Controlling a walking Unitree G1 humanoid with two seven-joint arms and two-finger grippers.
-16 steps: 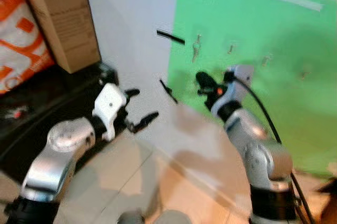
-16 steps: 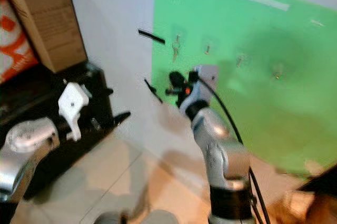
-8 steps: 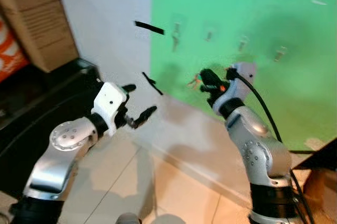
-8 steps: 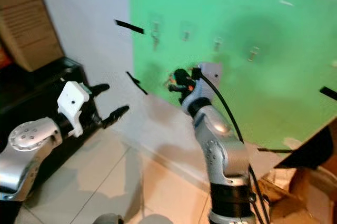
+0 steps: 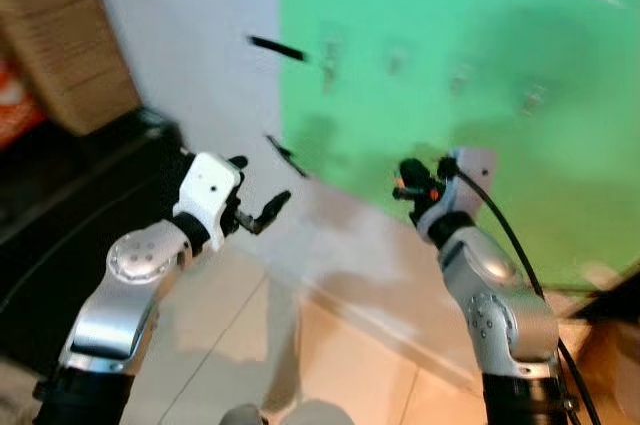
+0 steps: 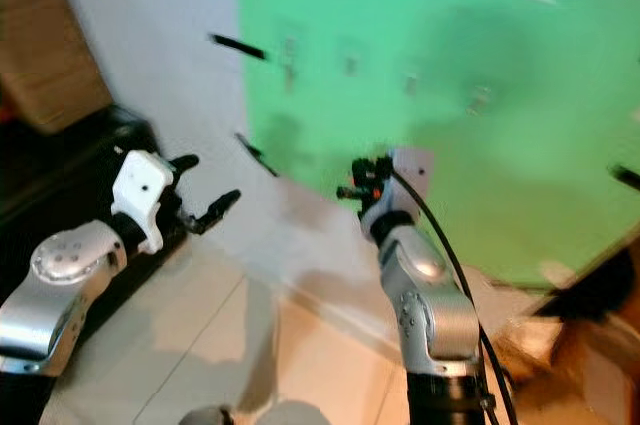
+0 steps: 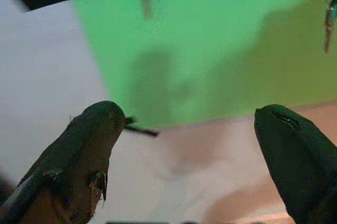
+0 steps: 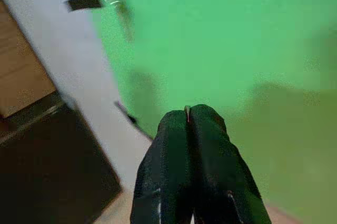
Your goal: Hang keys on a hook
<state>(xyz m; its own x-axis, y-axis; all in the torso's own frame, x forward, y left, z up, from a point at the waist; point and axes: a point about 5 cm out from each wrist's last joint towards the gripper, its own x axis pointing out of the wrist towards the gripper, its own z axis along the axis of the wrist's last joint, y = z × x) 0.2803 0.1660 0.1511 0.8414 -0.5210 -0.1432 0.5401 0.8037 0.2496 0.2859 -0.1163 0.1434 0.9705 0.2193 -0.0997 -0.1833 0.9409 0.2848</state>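
Right gripper (image 8: 188,116) pinched closed before green panel (image 5: 480,75), left gripper (image 7: 184,129) spread open

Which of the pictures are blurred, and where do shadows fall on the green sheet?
Left eye view and right eye view: motion-blurred, so the hooks look smeared; a broad soft shadow darkens the green sheet above the right gripper. Left wrist view: the background behind the left gripper fingers is blurred, another shadow on the sheet.

Both head cameras looked forward and down at the green wall panel (image 5: 450,95) from nearby. Each wrist camera faced that same panel along its gripper's fingers.
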